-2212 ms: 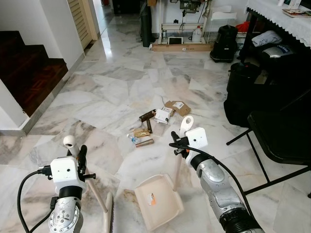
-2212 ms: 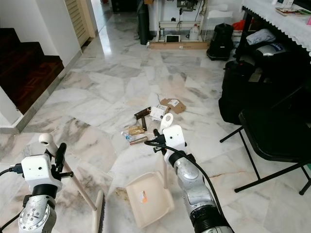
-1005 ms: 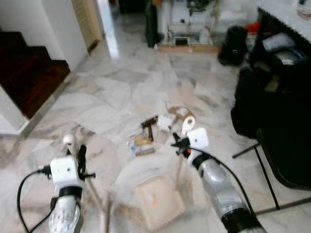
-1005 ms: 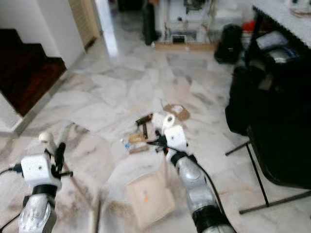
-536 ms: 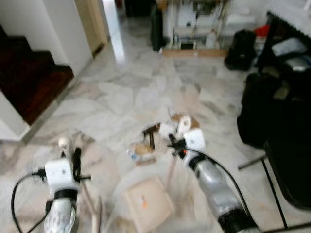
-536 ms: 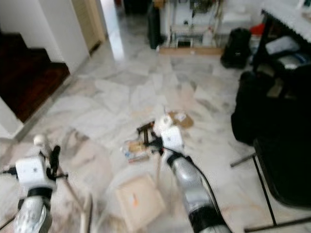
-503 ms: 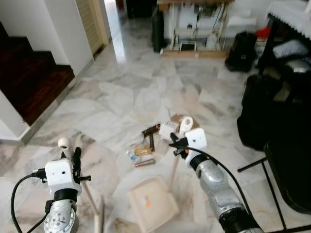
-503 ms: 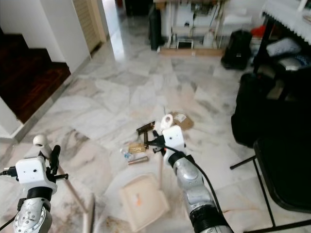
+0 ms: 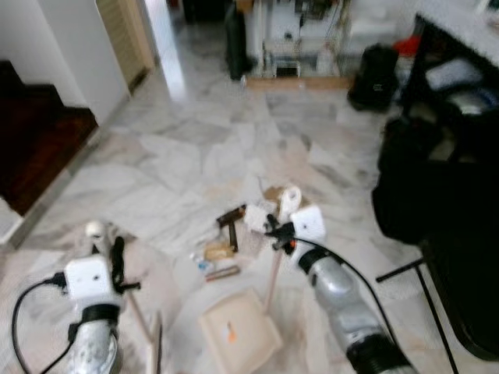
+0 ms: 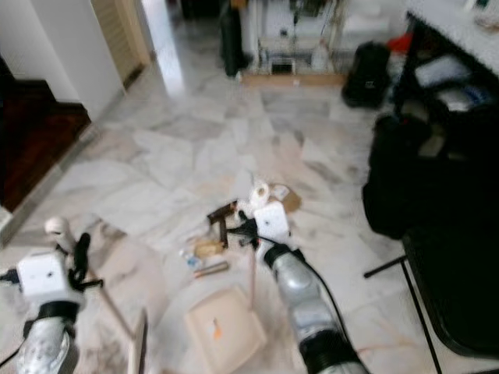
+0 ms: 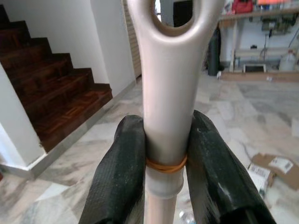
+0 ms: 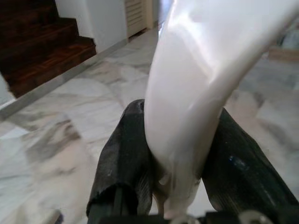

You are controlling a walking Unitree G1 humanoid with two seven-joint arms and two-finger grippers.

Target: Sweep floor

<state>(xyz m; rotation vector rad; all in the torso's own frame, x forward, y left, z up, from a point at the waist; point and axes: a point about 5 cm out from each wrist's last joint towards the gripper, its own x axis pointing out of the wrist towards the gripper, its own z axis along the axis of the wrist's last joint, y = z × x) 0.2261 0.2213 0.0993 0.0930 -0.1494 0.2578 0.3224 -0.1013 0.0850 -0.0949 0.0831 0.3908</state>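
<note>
My left gripper (image 9: 117, 254) is shut on the pale broom handle (image 11: 170, 70), one black finger (image 11: 119, 161) on each side of it. The broom head (image 9: 154, 354) rests on the marble floor at the lower left. My right gripper (image 9: 277, 231) is shut on the white dustpan handle (image 12: 196, 88). The cream dustpan (image 9: 238, 331) lies flat on the floor below it. Just beyond the pan lies a pile of litter (image 9: 222, 249): brown wrappers, a small bottle, white and brown card pieces. The eye views are blurred.
Dark wooden stairs (image 9: 43, 144) rise at the left. Black bags (image 9: 421, 179) and a black folding chair (image 9: 460, 288) crowd the right side under a table. A shelf with bottles and a black bin (image 9: 370, 74) stand at the far wall. Open marble floor lies between.
The whole view has shifted and blurred: I have stepped forward. The dustpan now sits closer to the litter pile. Both grippers keep their hold on the handles.
</note>
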